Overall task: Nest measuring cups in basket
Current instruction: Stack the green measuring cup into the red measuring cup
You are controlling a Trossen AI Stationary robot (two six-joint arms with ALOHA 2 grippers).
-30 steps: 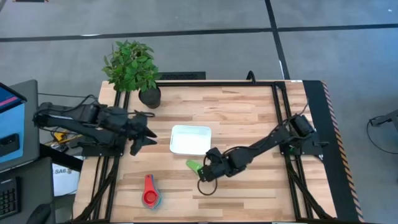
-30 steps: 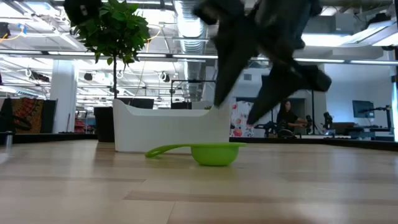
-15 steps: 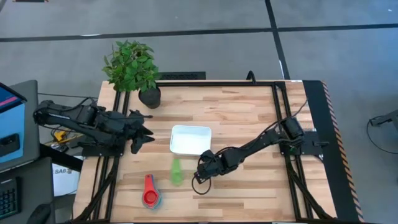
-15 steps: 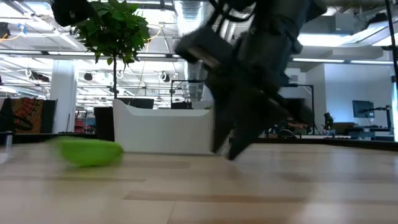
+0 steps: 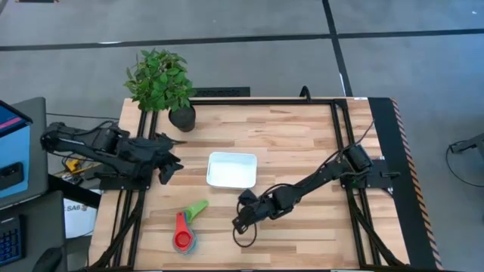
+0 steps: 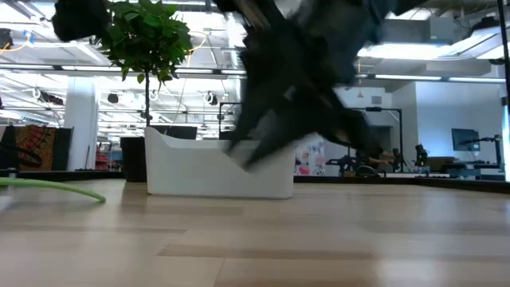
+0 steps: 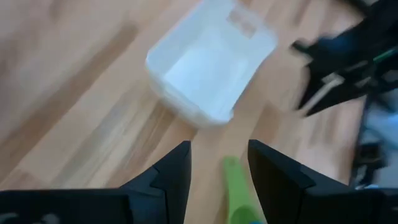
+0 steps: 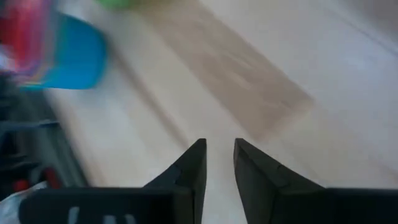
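Basket (image 5: pixel 231 169) looks empty from my seat, green cup (image 5: pixel 197 209) loose beside the nested stack (image 5: pixel 183 236) on the tabletop; right end effector (image 5: pixel 240 219) nearly together on nothing, left end effector (image 5: pixel 166 162) slightly apart, empty.

Surface (image 5: pixel 302 136): light wood planks, black frame rails along its edges. Potted plant (image 5: pixel 160 81) in a black pot (image 5: pixel 182 117) stands at the far corner, just beyond the left gripper (image 5: pixel 168 159) and well apart from the right gripper (image 5: pixel 240 219). Blue box (image 5: pixel 13 151) sits off the surface, behind the left gripper. Low view: a person (image 6: pixel 371 151) seated in the room beyond, near a monitor (image 6: pixel 464 139).
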